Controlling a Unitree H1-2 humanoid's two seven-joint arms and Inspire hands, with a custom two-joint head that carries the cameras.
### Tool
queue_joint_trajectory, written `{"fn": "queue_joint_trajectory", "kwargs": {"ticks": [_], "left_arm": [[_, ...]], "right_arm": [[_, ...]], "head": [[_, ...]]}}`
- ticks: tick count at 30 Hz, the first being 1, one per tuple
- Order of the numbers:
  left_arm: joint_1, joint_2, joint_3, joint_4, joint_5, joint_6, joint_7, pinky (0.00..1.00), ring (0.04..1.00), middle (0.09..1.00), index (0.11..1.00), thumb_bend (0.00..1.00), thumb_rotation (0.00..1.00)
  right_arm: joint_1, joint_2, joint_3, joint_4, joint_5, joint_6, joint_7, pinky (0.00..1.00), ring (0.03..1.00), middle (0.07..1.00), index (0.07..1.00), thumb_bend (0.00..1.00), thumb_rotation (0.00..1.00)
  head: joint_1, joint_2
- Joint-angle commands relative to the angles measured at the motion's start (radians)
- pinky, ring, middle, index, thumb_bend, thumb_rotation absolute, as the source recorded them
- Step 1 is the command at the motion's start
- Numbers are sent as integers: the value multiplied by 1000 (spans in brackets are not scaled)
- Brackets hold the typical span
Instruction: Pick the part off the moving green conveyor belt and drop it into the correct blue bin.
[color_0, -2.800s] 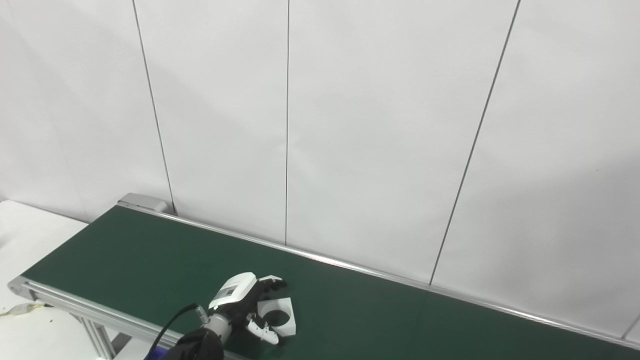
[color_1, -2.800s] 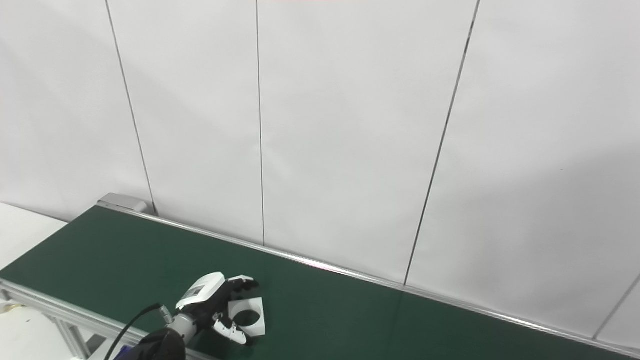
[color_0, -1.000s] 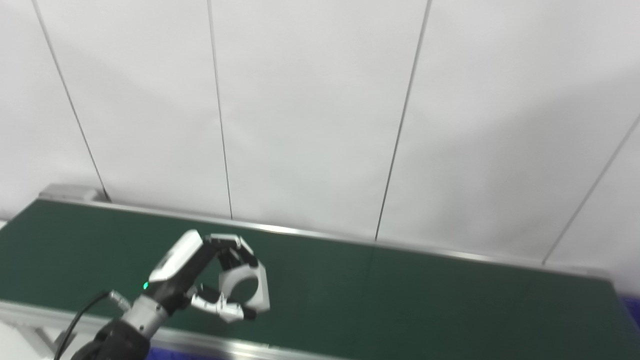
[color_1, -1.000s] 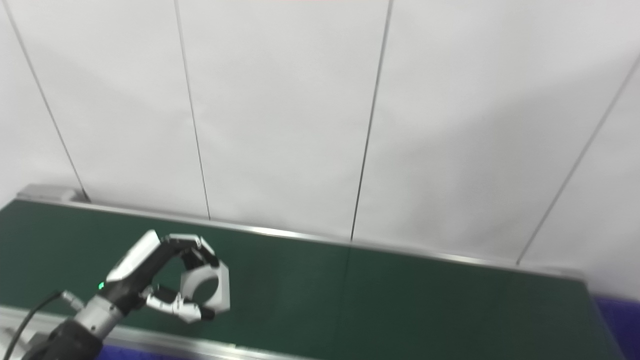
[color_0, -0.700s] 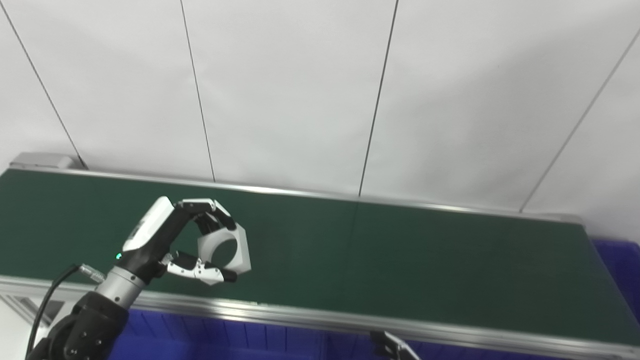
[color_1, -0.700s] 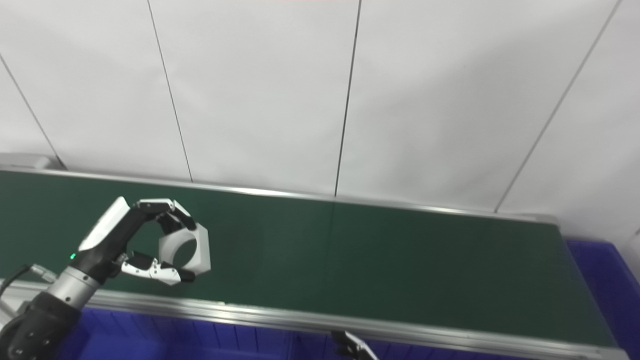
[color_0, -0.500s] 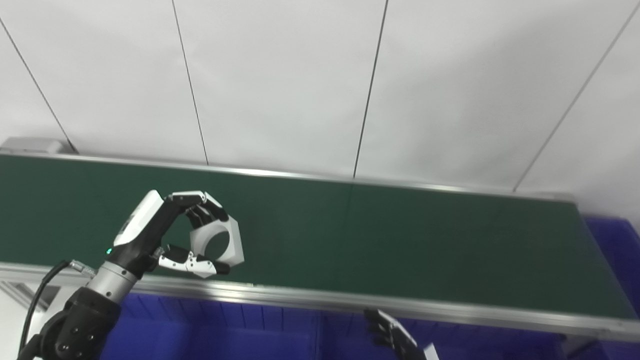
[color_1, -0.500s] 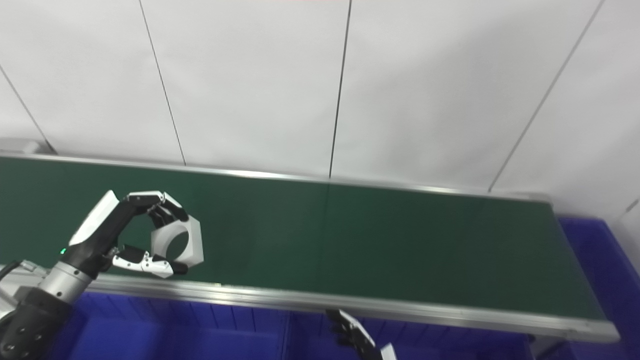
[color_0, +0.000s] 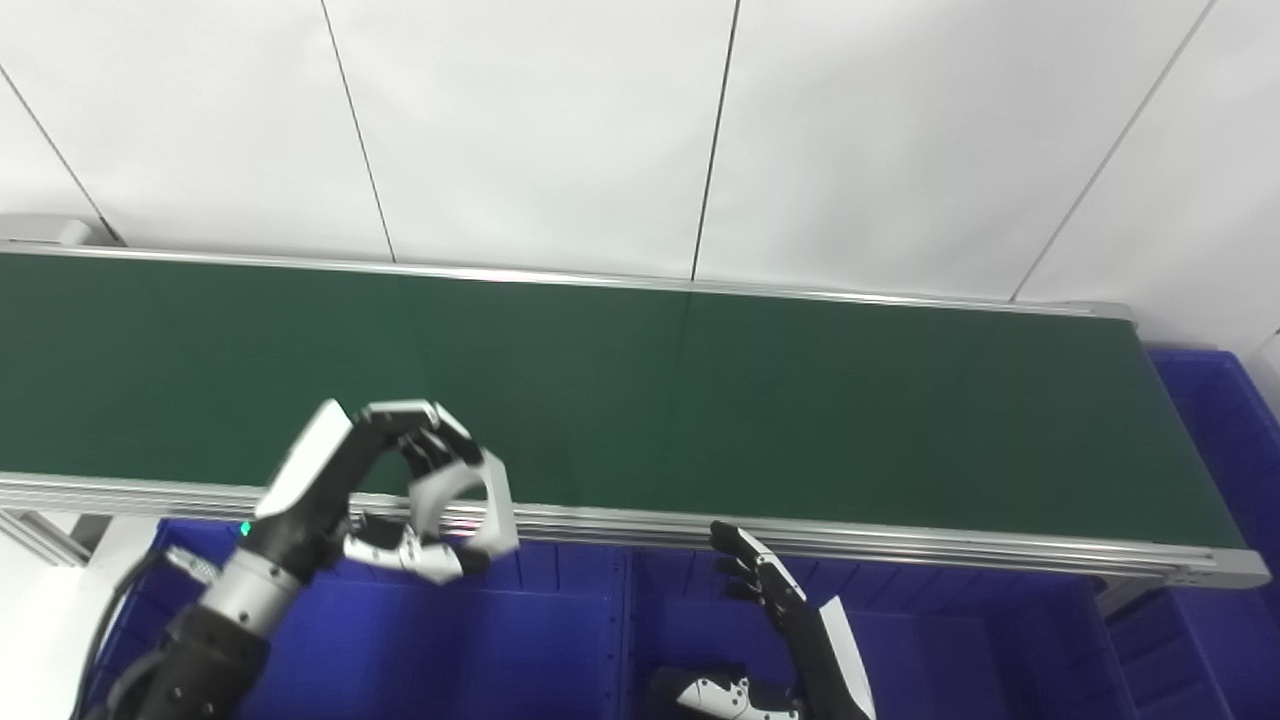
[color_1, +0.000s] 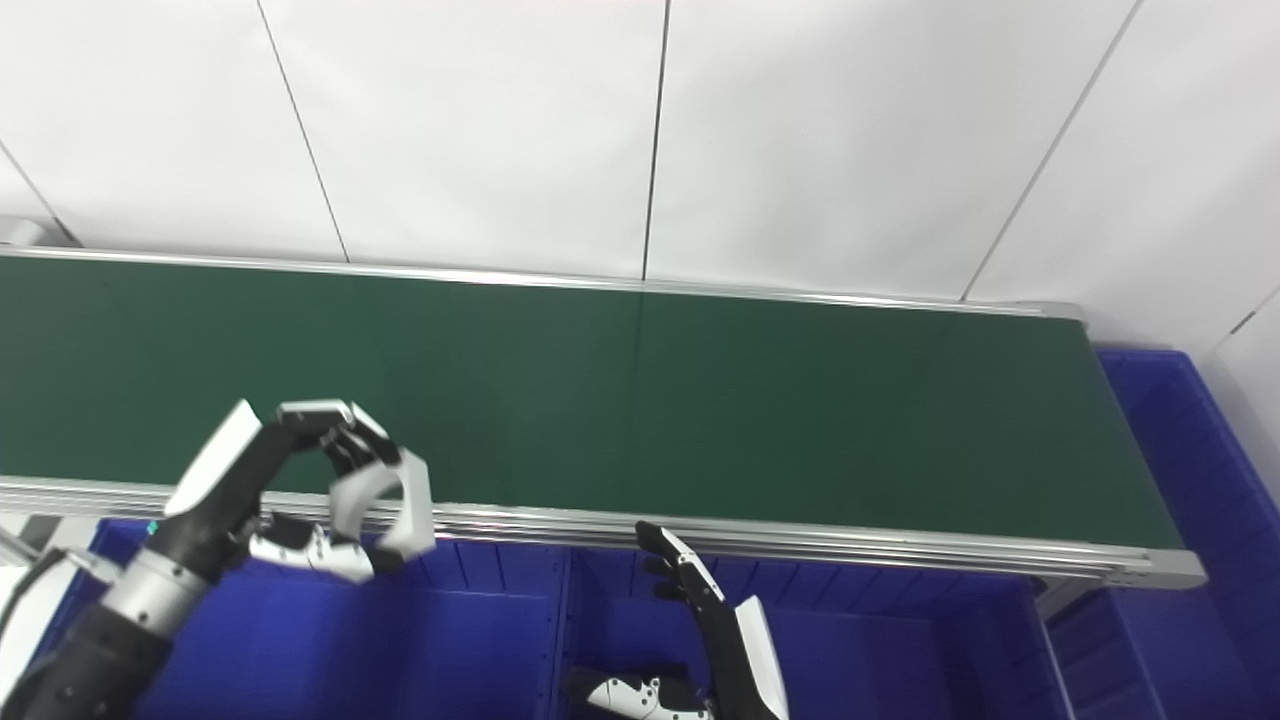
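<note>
My left hand (color_0: 370, 490) is shut on the part (color_0: 470, 500), a pale grey block with a large round hole, pinched between fingers and thumb. It hangs over the near rail of the green conveyor belt (color_0: 700, 400), above the left blue bin (color_0: 440, 650). The hand also shows in the right eye view (color_1: 280, 500) with the part (color_1: 385, 510). My right hand (color_0: 790, 640) is open and empty, fingers spread, low over the middle blue bin (color_1: 640, 620).
A row of blue bins runs below the belt's near rail (color_0: 800, 535), and another blue bin (color_0: 1230, 440) stands at the belt's right end. A white panelled wall (color_0: 640, 130) rises behind the belt. The belt's surface carries nothing.
The camera has tilted down, bringing the bins and my right hand into view. My left hand has carried the part from above the belt back over its near rail, above the left bin.
</note>
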Motion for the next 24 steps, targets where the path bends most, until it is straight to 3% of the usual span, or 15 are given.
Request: {"fn": "queue_joint_trajectory", "kwargs": {"ticks": [1, 9, 16, 20, 23, 24], "left_arm": [[10, -1, -9, -31, 5, 5, -8, 399, 418, 502, 513, 500, 0], [66, -15, -53, 13, 55, 5, -6, 428, 435, 519, 492, 500, 0], [70, 4, -98, 56, 131, -1, -19, 433, 430, 512, 500, 500, 0], [44, 28, -147, 89, 282, 10, -14, 471, 436, 499, 506, 501, 0], [26, 32, -180, 85, 405, 58, -22, 385, 384, 459, 537, 496, 0], [22, 34, -190, 87, 442, 64, -18, 368, 408, 474, 515, 500, 0]], "right_arm": [[-6, 4, 0, -46, 4, 4, -2, 762, 821, 854, 859, 771, 319], [-8, -2, -3, -47, 6, -4, -7, 766, 824, 854, 862, 772, 315], [-6, 2, -10, -51, 19, 6, -6, 770, 825, 849, 857, 779, 314], [-8, -2, -14, -50, 16, 2, -8, 773, 823, 846, 855, 779, 323], [-9, -4, -17, -49, 15, -3, -9, 774, 824, 845, 855, 778, 334], [-9, -4, -17, -50, 17, -4, -9, 775, 825, 846, 855, 778, 337]], "head": [[3, 0], [7, 0], [6, 0], [9, 0], [10, 2], [11, 2]]}}
